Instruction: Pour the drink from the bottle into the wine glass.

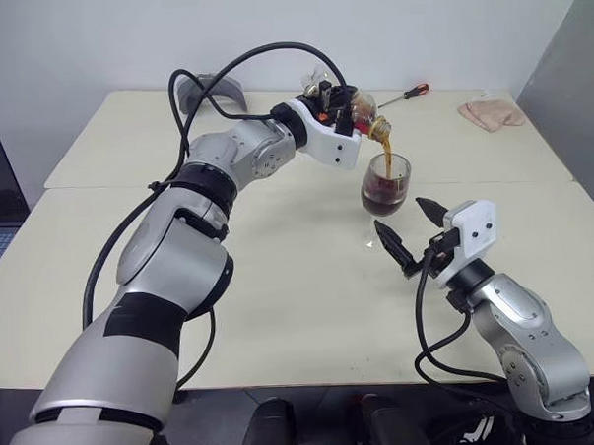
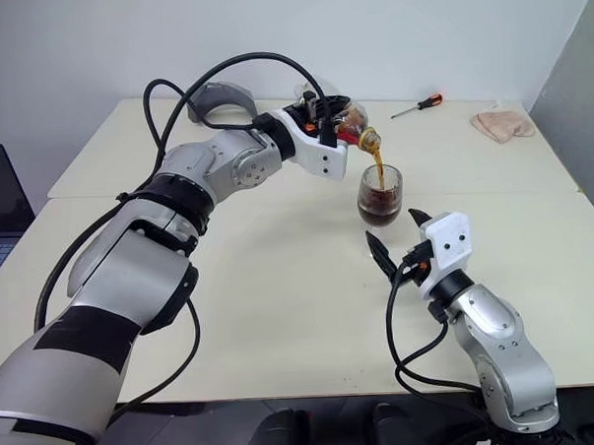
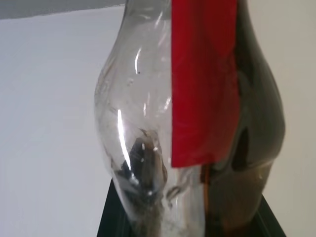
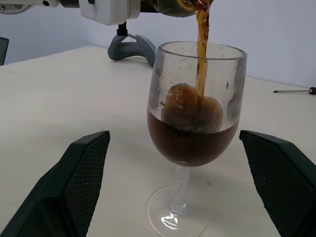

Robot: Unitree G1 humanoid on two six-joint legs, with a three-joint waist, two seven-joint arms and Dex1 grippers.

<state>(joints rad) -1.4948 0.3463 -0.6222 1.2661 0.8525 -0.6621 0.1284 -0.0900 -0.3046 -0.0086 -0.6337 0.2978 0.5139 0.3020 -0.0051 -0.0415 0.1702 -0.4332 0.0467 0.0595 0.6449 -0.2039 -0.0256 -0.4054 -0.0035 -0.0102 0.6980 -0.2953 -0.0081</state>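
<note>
Nearest the robot, the right pincer (image 1: 408, 233) waits released, its two black fingers spread wide and low over the desk (image 1: 281, 312), aimed at the wine glass (image 1: 385, 187) without touching it. In the right wrist view the stem and foot stand between and beyond the open fingers, with clear gaps on both sides.

Just past it, the wine glass stands upright on the desk, about half full of the drink (image 4: 190, 143), with foam bubbling on top. A thin dark stream falls into the bowl close to the far rim.

Above and behind the glass, the left pincer (image 1: 343, 107) is clenched on the bottle (image 1: 363, 111), which is tipped with its mouth down over the bowl. Some drink remains inside, as the left wrist view shows.

Farther back lie a screwdriver (image 1: 405, 95), a pink cloth (image 1: 491, 113) and a grey stand (image 1: 212, 91).

The risks, as I judge them: the stream lands near the rim, so a small drift of the bottle would spill onto the desk; pouring too long could overflow the foam; and nothing steadies the glass, so a knock from the bottle neck could topple it.
</note>
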